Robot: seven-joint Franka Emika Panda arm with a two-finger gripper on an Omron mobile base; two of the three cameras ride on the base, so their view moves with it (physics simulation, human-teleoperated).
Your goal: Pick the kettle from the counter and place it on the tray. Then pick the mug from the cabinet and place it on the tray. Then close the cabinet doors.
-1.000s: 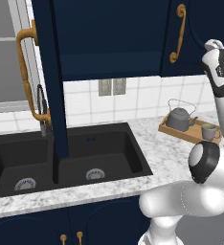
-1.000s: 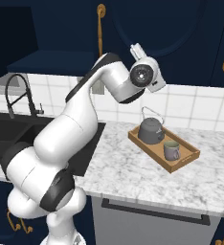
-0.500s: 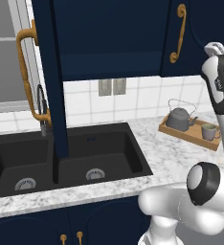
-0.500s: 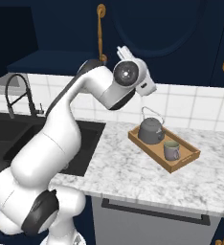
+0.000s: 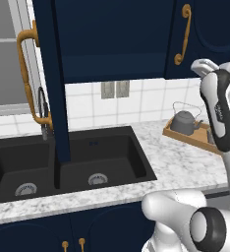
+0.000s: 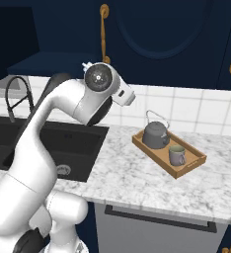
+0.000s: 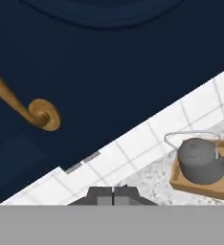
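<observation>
Kettle (image 6: 154, 135) & mug (image 6: 176, 155) both sitting on tray (image 6: 192, 163) on counter (image 6: 137, 180), so remaining job looks like the cabinet doors. Left door (image 5: 50, 83) is standing wide open, edge-on over the sink (image 5: 102, 157); right door (image 5: 205, 34) looks abt shut. Gripper (image 7: 113, 194) is showing fingertips pressed together, holding nothing, facing right door's brass handle (image 7: 23, 105). Doors prob rigid, light on hinges; best pushing on the flat panel or hooking the long handle (image 5: 27, 78). Faucet (image 5: 43, 110) is sitting just beside the open door's swing path; arm's own elbow is crowding too.
</observation>
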